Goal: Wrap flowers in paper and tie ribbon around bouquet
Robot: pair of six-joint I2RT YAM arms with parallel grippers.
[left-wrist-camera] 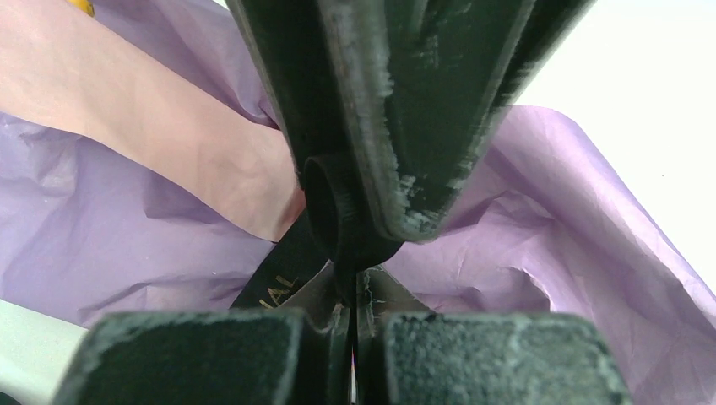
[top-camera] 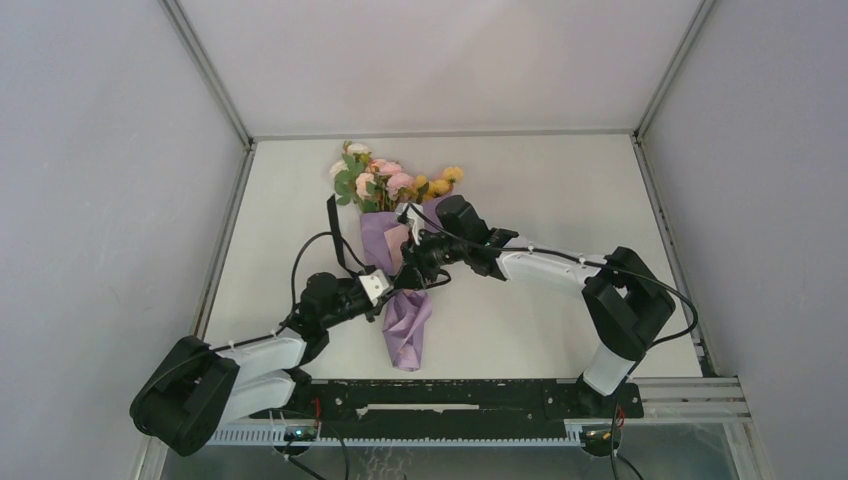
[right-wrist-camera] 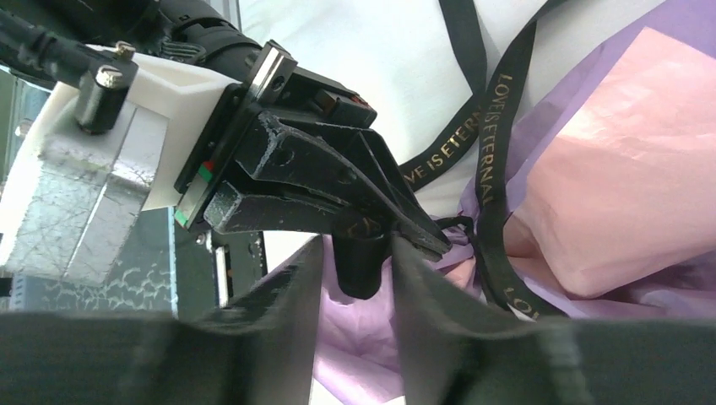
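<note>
**Bouquet lying on the table, both grippers meeting at its waist.**
The bouquet point(top-camera: 378, 240) lies at the centre of the white table point(top-camera: 560, 200). Its flowers point(top-camera: 385, 180) point toward the top of the overhead frame, and the twisted purple paper point(top-camera: 408, 328) tail points toward the bottom. The left gripper point(left-wrist-camera: 352, 337) is pinched together on the black, gold-lettered ribbon point(right-wrist-camera: 492, 160) at the paper's narrow middle. The right gripper point(right-wrist-camera: 356, 321) has its jaws apart, around a piece of the black ribbon beside the left gripper's fingers.

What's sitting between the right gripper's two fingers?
A piece of the black ribbon, next to the left gripper's fingers, as the right wrist view shows.
</note>
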